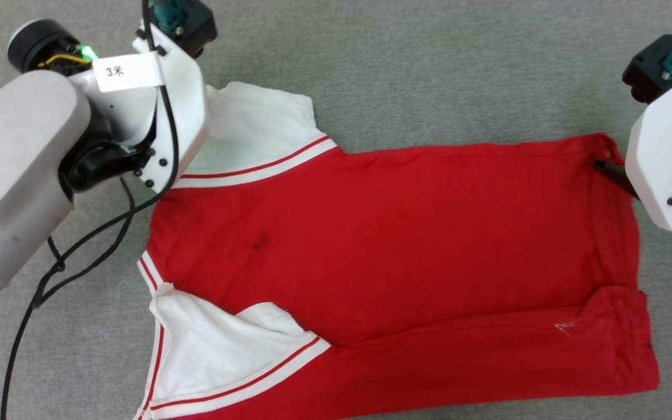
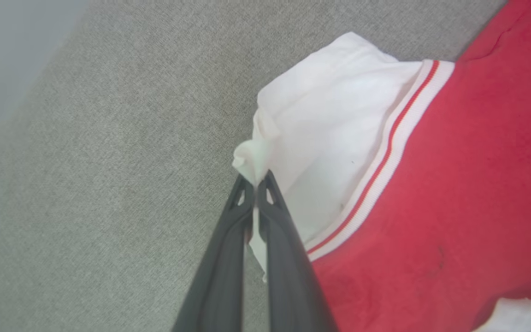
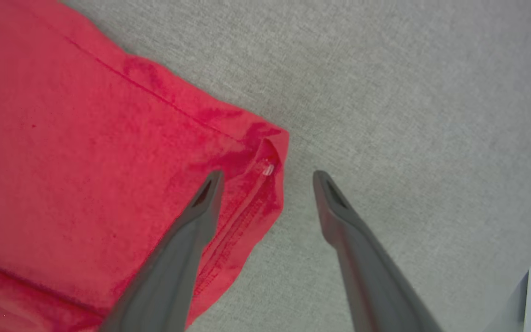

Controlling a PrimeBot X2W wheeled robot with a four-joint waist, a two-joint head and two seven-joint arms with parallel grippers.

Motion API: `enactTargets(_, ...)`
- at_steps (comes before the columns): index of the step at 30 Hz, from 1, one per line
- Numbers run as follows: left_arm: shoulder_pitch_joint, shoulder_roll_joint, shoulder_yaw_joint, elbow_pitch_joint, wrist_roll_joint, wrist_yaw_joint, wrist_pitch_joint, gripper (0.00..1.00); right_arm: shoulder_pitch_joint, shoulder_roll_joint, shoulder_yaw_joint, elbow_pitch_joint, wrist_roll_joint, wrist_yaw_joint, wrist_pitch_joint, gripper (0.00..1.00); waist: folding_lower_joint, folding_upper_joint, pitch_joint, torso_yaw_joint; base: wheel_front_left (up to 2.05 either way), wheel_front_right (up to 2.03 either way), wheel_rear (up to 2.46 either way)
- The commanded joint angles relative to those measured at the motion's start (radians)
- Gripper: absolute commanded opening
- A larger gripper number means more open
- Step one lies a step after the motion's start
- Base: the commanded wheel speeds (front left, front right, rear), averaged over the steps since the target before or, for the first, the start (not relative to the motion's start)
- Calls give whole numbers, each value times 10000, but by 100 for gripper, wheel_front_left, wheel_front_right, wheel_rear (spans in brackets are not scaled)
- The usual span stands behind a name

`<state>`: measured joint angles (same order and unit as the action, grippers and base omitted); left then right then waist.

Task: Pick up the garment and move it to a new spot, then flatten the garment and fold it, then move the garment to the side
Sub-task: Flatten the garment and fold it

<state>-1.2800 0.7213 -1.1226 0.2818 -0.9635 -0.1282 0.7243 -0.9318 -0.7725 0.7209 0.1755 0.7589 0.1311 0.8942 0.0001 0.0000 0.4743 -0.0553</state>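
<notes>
Left gripper (image 2: 256, 182) is clamped tight on the tip of the white far sleeve (image 2: 330, 138), a tuft of cloth bunched up between its closed fingers. Out from that pinch the sleeve runs down to its striped trim and into the red body of the garment (image 1: 382, 233). It lies spread back-up across the grey surface (image 1: 429, 70), collar end to the robot's left and hem to its right. A paler strip past the weave in the left wrist view may be the surface's edge; I can't be sure.

The right gripper (image 3: 268, 174) stands wide open at the far hem corner (image 3: 270, 152). One finger is over the red cloth and the other over bare surface, so the corner sits between them but isn't caught.

Along the near side the cloth looks turned in already, with a crease running the length and the near sleeve (image 1: 219, 344) lying folded over. So I'd say the flattening is mostly done and the fold is in hand, with the far long edge next, though this could equally be a last stretch to smooth it.

Either way, the next move calls for the right gripper to go low enough to get under the hem and close on both layers. Then both arms need to lift together, keeping the edge taut so the thin hold on the sleeve doesn't slip.
</notes>
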Motion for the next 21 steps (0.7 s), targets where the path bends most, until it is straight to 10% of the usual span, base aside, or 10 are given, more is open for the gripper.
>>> enactTargets(1,-163,-27,-94,-44,5,-7,-95,0,-90,93,160,249,-4,-8,-113,100,-1,0,185,185,0,0,0)
enactTargets(11,-529,-110,-684,-67,-162,-2,-559,0,591,265,1165,1748,287,-6,-887,100,-1,0,441,374,0,0,0)
enactTargets(13,-596,-76,-812,-42,-204,-2,-658,0,555,310,1263,1840,397,-6,-1226,0,-1,0,409,345,0,0,0)
enactTargets(21,-253,180,-1146,-127,-460,-2,-1467,0,324,147,1072,1943,918,-9,-2986,0,-1,0,-526,273,0,0,0)
